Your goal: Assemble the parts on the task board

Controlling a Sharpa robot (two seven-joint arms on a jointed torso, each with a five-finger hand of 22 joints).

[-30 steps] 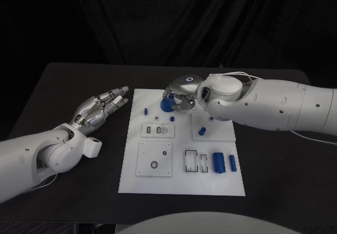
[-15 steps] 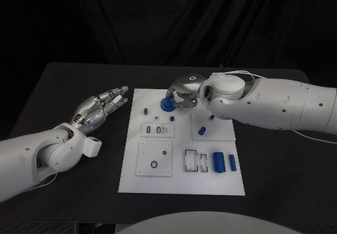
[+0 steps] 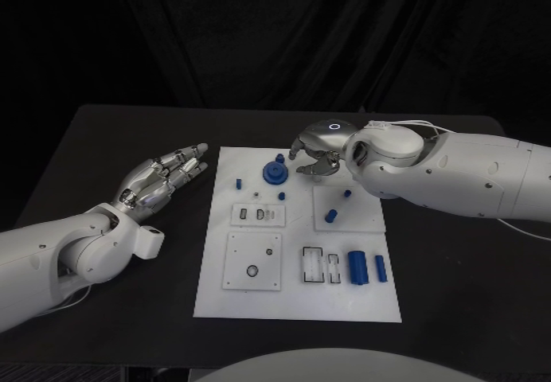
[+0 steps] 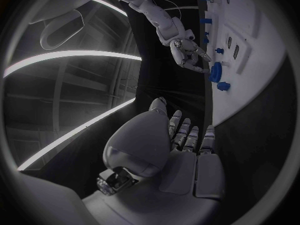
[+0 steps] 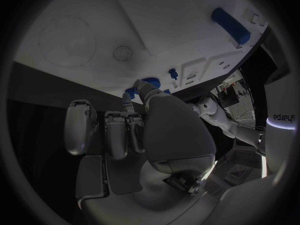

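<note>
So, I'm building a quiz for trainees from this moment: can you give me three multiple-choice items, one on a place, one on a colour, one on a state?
1. Where does the round blue part sit?
A. at the task board's far end
B. at its near edge
C. off the board, on the black table

2. What colour is the task board?
A. blue
B. white
C. grey

3. What is the left hand doing?
A. holding a blue part
B. pressing on the board
C. open, holding nothing

Key: 1 A, it stands at the board's far end, beside the right hand. 2 B, the plate is white against the black table. 3 C, its fingers are stretched out, beside the board, with nothing in them.
</note>
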